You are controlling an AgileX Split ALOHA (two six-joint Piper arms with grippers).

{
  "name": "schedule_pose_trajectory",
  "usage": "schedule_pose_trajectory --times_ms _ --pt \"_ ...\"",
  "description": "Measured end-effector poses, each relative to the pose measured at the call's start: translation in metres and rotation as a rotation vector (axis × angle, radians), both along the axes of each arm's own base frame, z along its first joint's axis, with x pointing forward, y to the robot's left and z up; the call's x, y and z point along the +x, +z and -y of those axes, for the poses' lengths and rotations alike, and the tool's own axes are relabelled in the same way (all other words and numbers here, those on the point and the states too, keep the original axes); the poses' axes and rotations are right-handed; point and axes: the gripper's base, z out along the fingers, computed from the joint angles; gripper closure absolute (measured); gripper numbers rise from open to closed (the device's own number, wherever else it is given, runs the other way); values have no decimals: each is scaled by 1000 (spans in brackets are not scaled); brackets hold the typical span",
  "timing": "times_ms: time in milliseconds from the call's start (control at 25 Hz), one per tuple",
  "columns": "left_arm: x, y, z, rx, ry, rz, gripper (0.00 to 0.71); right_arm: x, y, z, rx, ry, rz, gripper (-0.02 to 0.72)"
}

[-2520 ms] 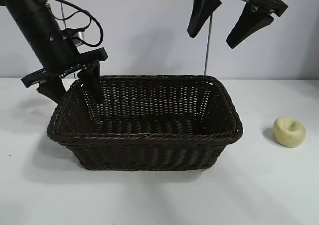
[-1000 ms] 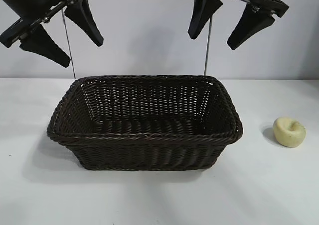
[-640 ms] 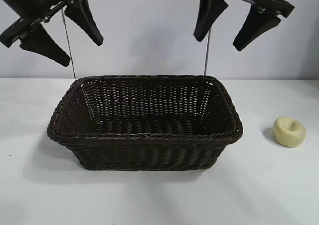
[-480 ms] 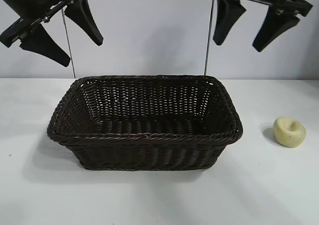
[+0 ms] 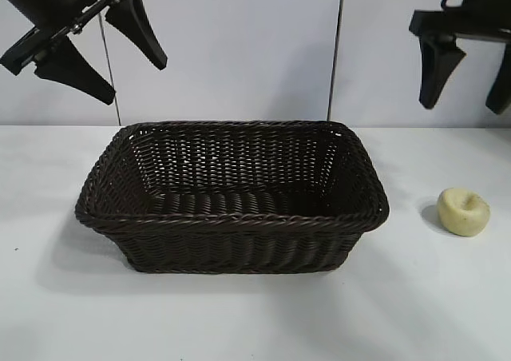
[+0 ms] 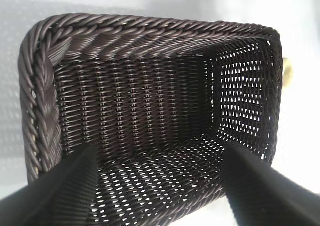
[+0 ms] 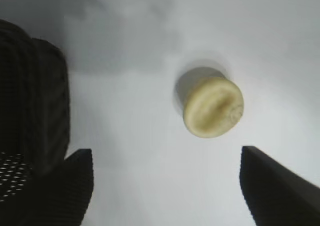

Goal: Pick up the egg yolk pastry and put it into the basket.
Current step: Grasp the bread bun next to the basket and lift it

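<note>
The egg yolk pastry (image 5: pixel 463 212), a small pale yellow bun with a dimple, lies on the white table to the right of the basket; it also shows in the right wrist view (image 7: pixel 213 109). The dark brown wicker basket (image 5: pixel 231 217) stands mid-table and is empty; it also shows in the left wrist view (image 6: pixel 40 96). My right gripper (image 5: pixel 468 104) is open and empty, high above the pastry. My left gripper (image 5: pixel 132 81) is open and empty, raised above the basket's left end.
The white table (image 5: pixel 255 321) stretches around the basket. Two thin vertical rods (image 5: pixel 334 73) stand behind the basket against the pale wall. A corner of the basket (image 7: pixel 35 101) shows in the right wrist view, beside my right gripper.
My right gripper has moved to the right, from above the basket's right end to above the pastry, and come a little lower. My left gripper earlier rose out of the basket and now holds still.
</note>
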Motion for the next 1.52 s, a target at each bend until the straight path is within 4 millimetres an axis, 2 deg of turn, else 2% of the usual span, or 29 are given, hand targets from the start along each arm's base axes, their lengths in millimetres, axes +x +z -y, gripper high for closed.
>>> schedule_pose_trajectory --times_ms 200,480,880,1000,1200,1280,1360,1520 --pt "0 0 0 -2 1 -1 202 9 -35 0 -6 -8 -80 123" --pt "0 0 0 -2 1 -1 202 16 -74 8 -96 -18 -167 123" --pt "0 0 0 -2 1 -1 202 24 -103 11 -136 -43 -172 143" --pt "0 0 0 -2 1 -1 202 26 -110 11 -138 -40 -166 214" --pt "0 0 0 -2 1 -1 202 27 -110 12 -147 -36 -158 507" --pt "0 0 0 -3 1 -1 202 26 -110 12 -149 -35 -162 589" --pt "0 0 0 -3 1 -1 202 26 -110 12 -151 -34 -168 627" --pt "0 0 0 -3 0 -2 202 25 -104 12 -152 -35 -160 638"
